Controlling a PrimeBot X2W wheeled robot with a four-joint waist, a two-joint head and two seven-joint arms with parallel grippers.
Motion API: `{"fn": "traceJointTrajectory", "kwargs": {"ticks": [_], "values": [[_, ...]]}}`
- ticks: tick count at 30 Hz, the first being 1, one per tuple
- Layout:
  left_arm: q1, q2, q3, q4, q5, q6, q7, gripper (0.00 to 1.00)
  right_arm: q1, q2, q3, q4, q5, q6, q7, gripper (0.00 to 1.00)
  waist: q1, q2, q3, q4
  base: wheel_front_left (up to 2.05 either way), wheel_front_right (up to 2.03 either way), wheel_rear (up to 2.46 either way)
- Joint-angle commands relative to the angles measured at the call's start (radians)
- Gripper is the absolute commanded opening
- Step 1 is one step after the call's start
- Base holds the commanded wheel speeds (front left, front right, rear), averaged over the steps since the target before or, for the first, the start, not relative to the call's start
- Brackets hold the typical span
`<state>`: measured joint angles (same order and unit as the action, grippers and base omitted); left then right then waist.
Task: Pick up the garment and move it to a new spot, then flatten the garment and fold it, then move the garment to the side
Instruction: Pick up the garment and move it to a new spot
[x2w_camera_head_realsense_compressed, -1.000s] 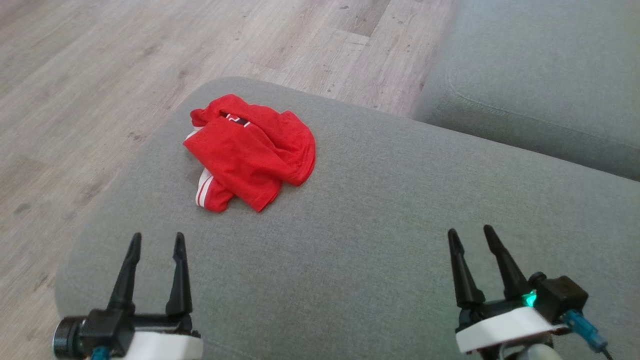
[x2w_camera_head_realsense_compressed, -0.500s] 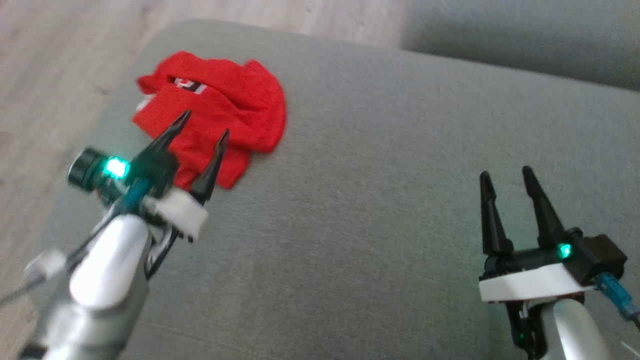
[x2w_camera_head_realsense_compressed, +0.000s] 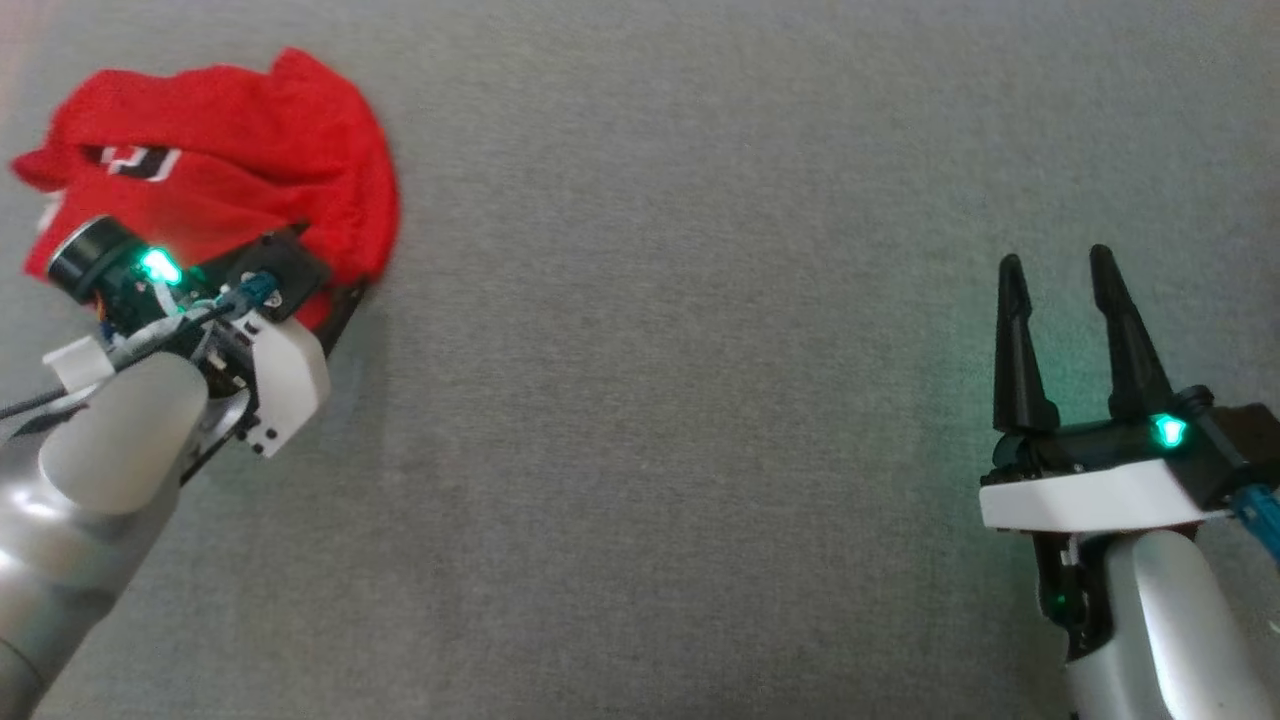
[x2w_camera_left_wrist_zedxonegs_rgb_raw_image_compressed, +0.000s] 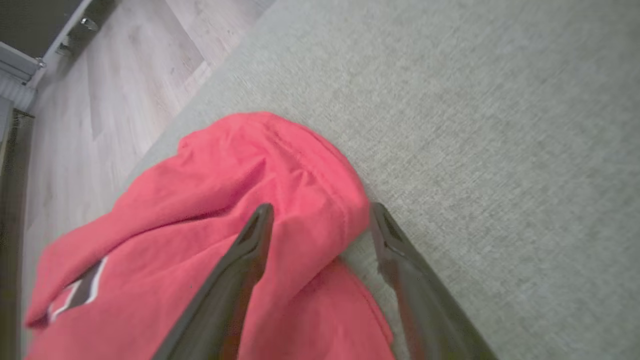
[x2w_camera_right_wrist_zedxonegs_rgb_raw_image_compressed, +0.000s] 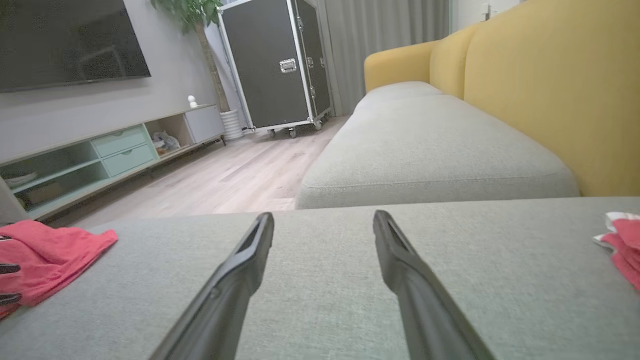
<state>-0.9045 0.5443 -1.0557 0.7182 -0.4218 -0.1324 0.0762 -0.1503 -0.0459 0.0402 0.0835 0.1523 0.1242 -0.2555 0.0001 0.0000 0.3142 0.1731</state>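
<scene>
At ten o'clock on the grey cushion (x2w_camera_head_realsense_compressed: 700, 400): bunched red garment (x2w_camera_head_realsense_compressed: 230, 170). Over its near edge, spread left hand (x2w_camera_left_wrist_zedxonegs_rgb_raw_image_compressed: 321, 210) straddling a raised fold; at four o'clock, spread, idle right hand (x2w_camera_head_realsense_compressed: 1055, 262). Sink lower before closing, to catch several layers, not one hem. From the left wrist view, fold between fingers; from the head view, fingertips masked by the wrist.
</scene>
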Motion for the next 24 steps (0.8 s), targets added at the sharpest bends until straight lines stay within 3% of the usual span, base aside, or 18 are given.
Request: {"fn": "traceJointTrajectory", "kwargs": {"ticks": [1,5,6,7,8,15,20,24], "values": [[-0.052,0.053,0.02,0.003,-0.011,0.002,-0.011,1.0,-0.023,-0.004,0.02,-0.036,-0.003,0.007,-0.006,1.0,-0.0001,0.0,0.033,-0.031,0.0,0.0,0.0],[-0.083,0.051,-0.046,0.068,-0.049,0.002,-0.016,1.0,-0.026,-0.004,0.017,-0.039,-0.008,0.007,-0.006,1.0,-0.0001,0.0,0.046,-0.042,0.0,0.0,0.0],[-0.085,0.042,-0.081,0.083,-0.089,0.002,-0.007,0.59,-0.027,-0.004,0.014,-0.041,-0.008,0.007,-0.006,1.0,-0.0001,0.0,0.048,-0.043,0.0,0.0,0.0],[-0.089,0.039,-0.099,0.087,-0.106,0.002,-0.006,0.12,-0.027,-0.004,0.011,-0.042,-0.007,0.007,-0.006,1.0,-0.0001,0.0,0.048,-0.042,0.0,0.0,0.0],[-0.094,0.038,-0.116,0.088,-0.121,0.002,-0.01,0.0,-0.028,-0.004,0.009,-0.042,-0.008,0.007,-0.006,1.0,-0.0001,0.0,0.048,-0.04,0.0,0.0,0.0],[-0.157,0.016,-0.168,0.104,-0.128,0.002,-0.178,0.0,-0.026,-0.004,0.011,-0.028,-0.006,0.007,-0.006,1.0,-0.0001,0.0,0.005,-0.017,0.0,0.0,0.0],[-0.189,-0.038,-0.057,0.081,-0.199,0.036,-0.321,0.0,-0.008,-0.004,0.025,-0.008,0.006,0.007,-0.006,1.0,-0.0001,0.0,-0.063,-0.009,0.0,0.0,0.0],[-0.195,-0.058,0.08,-0.081,-0.239,0.067,-0.337,0.0,0.007,-0.004,0.031,0.004,0.036,0.007,-0.006,1.0,-0.0001,0.0,-0.124,-0.017,0.0,0.0,0.0]]}}
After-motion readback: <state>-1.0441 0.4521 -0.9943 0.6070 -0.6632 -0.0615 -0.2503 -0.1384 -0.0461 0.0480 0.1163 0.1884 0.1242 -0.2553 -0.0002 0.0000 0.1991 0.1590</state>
